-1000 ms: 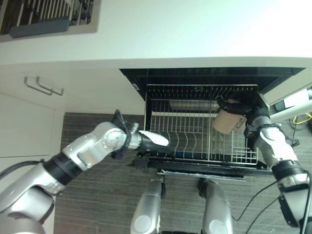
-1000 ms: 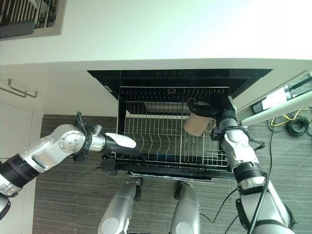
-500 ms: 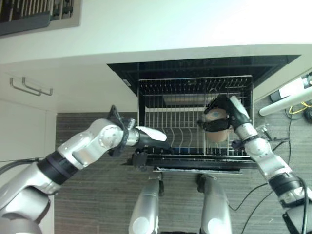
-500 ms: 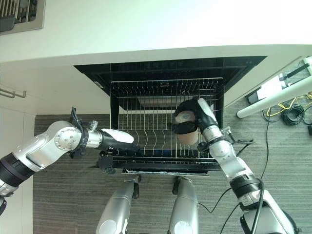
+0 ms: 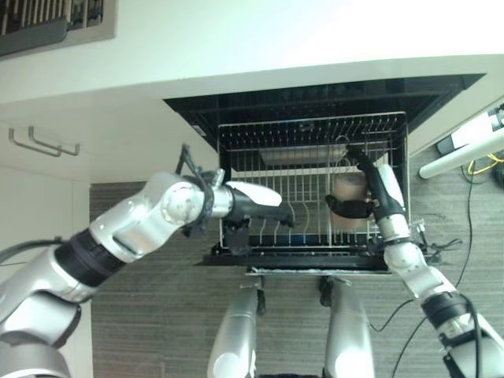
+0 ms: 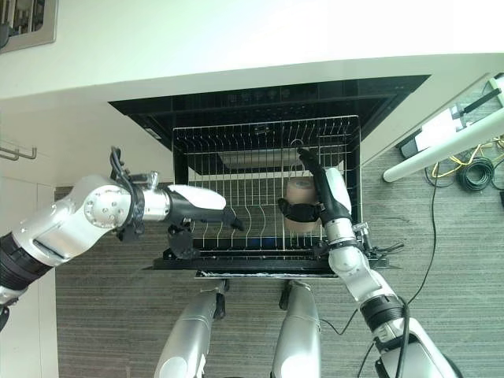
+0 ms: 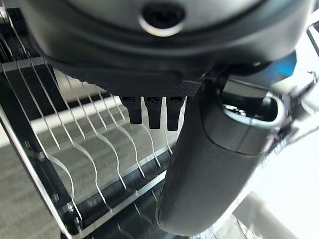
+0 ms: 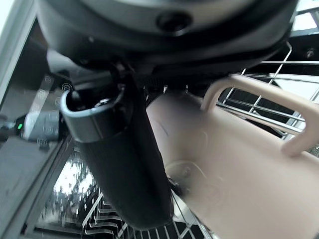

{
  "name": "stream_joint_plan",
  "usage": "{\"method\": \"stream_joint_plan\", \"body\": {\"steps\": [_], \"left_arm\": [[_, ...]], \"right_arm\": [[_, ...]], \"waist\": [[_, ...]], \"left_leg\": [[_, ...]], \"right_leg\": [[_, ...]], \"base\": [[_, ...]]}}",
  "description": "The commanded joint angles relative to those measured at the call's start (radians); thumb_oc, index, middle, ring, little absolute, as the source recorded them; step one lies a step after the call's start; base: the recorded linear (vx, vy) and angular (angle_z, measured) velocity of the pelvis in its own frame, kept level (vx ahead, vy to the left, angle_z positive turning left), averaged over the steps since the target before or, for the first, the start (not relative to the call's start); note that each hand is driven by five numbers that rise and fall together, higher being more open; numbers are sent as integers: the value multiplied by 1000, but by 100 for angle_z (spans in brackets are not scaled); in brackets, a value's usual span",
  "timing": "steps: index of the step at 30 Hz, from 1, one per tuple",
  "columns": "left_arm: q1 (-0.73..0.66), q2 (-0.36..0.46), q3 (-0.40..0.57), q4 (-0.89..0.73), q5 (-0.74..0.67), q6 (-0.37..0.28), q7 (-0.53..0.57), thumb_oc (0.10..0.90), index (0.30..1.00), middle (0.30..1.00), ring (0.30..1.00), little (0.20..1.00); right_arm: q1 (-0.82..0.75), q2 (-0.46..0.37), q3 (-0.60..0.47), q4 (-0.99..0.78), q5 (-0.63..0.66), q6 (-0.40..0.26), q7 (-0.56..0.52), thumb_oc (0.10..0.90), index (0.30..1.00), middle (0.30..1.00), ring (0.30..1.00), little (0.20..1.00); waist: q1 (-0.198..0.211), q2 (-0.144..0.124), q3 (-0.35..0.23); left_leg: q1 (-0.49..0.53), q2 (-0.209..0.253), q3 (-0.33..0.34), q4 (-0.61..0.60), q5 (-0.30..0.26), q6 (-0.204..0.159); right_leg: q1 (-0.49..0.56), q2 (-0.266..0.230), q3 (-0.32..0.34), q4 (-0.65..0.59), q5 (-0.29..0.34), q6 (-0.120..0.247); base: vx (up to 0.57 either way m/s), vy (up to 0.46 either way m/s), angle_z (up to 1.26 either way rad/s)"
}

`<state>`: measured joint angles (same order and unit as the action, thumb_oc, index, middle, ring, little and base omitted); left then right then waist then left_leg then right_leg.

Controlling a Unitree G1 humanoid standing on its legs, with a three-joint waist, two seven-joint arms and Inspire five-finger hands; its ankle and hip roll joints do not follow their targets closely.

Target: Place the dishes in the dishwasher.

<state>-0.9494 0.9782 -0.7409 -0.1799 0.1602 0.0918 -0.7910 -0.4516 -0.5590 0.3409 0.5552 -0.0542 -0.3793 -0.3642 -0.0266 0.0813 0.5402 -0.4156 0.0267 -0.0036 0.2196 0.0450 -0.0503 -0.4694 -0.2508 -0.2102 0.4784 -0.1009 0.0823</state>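
At the far left, two metal cabinet handles (image 5: 43,142) showed on the white cabinet front beneath the white countertop (image 5: 260,39). The robot's left hand (image 5: 256,206) reached over the near left edge of the pulled-out wire dishwasher rack (image 5: 311,134), its fingers (image 7: 152,110) curled downward toward the rack's tines with nothing held between them and the thumb. The rack stood out from the dark dishwasher opening (image 6: 268,93) under the counter, above the grey striped floor (image 5: 150,315). Toward the right side of the rack, a beige mug (image 6: 299,195) sat among the wires with the right hand (image 6: 327,201) opening around it; the right wrist view showed the thumb (image 8: 119,164) at the mug's side and its handle (image 8: 259,99) sticking out clear of the hand. Further right, a white pole (image 6: 441,146) lay across the floor beside a coil of yellow and black cables (image 6: 476,169).
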Motion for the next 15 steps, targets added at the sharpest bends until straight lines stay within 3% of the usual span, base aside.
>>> {"method": "stream_joint_plan", "body": {"steps": [1, 8, 15], "left_arm": [[-31, 20, 88, -90, -77, 17, 1, 800, 900, 900, 900, 900], [-52, 22, 95, -96, -104, 39, -22, 800, 900, 900, 900, 900], [-46, 10, 100, -96, -94, 32, -32, 800, 900, 900, 900, 900]], "right_arm": [[42, -20, -52, -3, 70, -28, -121, 800, 900, 900, 900, 900], [50, 8, -129, 18, 113, -21, -161, 800, 900, 900, 900, 900], [44, 27, -122, -5, 137, -84, -134, 800, 900, 900, 900, 900]], "waist": [[-12, 12, -20], [-15, 17, -20], [-10, 19, -20]], "left_leg": [[21, 27, 112, 80, -163, 23], [25, 29, 115, 80, -168, 23], [21, 28, 115, 80, -167, 24]], "right_leg": [[68, 31, 71, -178, 71, 86], [66, 33, 75, -178, 73, 89], [62, 28, 73, -178, 77, 90]], "base": [[0, 0, 0], [0, 0, 0], [0, 0, 0]]}}
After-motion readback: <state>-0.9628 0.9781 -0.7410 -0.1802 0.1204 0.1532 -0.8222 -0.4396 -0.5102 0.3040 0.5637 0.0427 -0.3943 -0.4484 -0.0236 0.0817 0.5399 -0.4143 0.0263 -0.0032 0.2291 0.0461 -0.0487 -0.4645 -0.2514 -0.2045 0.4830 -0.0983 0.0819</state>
